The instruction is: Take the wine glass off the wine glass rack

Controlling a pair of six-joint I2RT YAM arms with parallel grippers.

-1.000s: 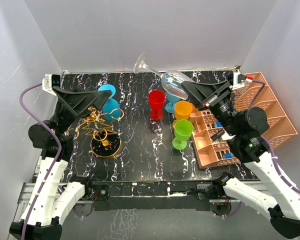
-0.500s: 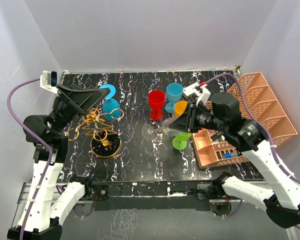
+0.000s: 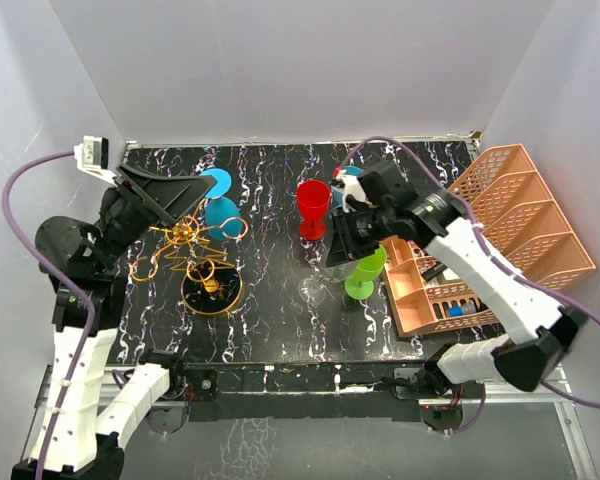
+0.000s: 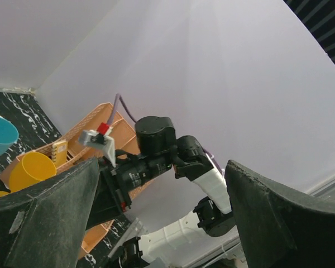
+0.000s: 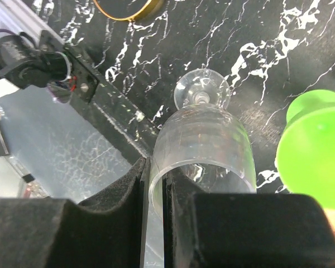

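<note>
Wine glass: the clear wine glass (image 5: 204,139) is off the rack, foot downward over the dark marbled table (image 3: 270,320), near the centre of the overhead view. Whether the foot touches the table cannot be told.
Right pincer: the right gripper (image 5: 154,173) is closed almost fully on the bowl's rim, with one pad outside the glass wall and the other inside.
Wine glass rack: the gold wire wine glass rack (image 3: 195,252) stands on its round dark base left of centre in the overhead view, well apart from the glass.
Left pincer: the left gripper (image 4: 162,164) has its jaws spread wide and holds nothing; it is raised over the rack at the upper left.
Green goblet: the green goblet (image 5: 315,139) is just beside the glass, to its right in the frame.
Red goblet: the red goblet (image 3: 313,205) stands above the glass in the overhead frame.
Blue cups: one blue cup is at the rack's upper side, the other just right of the red goblet.
Organiser: the peach organiser (image 3: 520,215) is at the right edge.
</note>
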